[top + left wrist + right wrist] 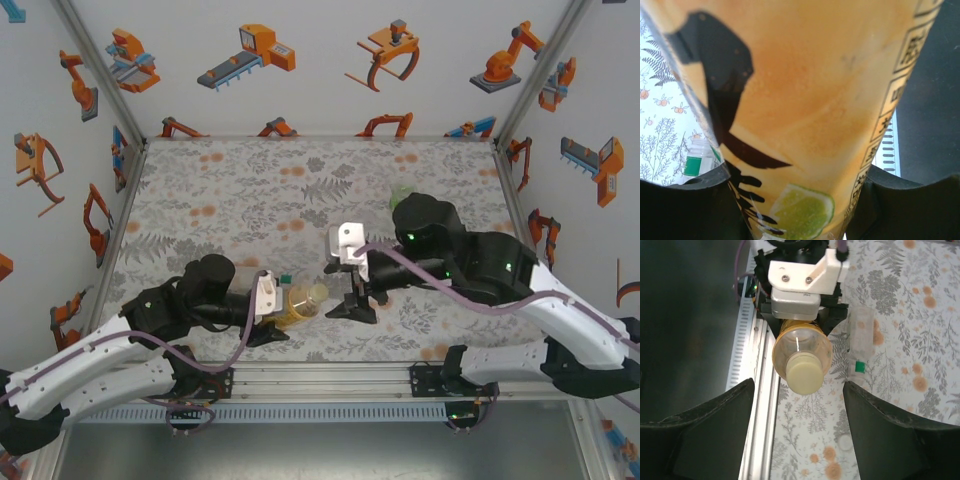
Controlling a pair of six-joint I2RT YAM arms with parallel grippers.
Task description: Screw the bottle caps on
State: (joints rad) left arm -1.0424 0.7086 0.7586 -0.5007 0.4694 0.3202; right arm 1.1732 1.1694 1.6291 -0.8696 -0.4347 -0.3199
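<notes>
My left gripper (275,322) is shut on the amber-yellow bottle (305,303), holding it on its side with the neck toward the right arm. The bottle's orange label with a lime slice (805,125) sits pressed between my left fingers (685,210). A pale yellowish cap (804,371) sits on the bottle's neck. My right gripper (799,385) is open, its fingers apart on either side of the cap and not touching it. A clear bottle (862,330) with a green label (859,367) lies on the table just behind. A white cap (845,442) lies loose on the cloth.
A greenish-clear bottle (402,195) stands behind the right arm, partly hidden by it. The aluminium rail (330,378) runs along the table's near edge, close under the held bottle. The floral cloth (230,190) covers the table, with walls on three sides.
</notes>
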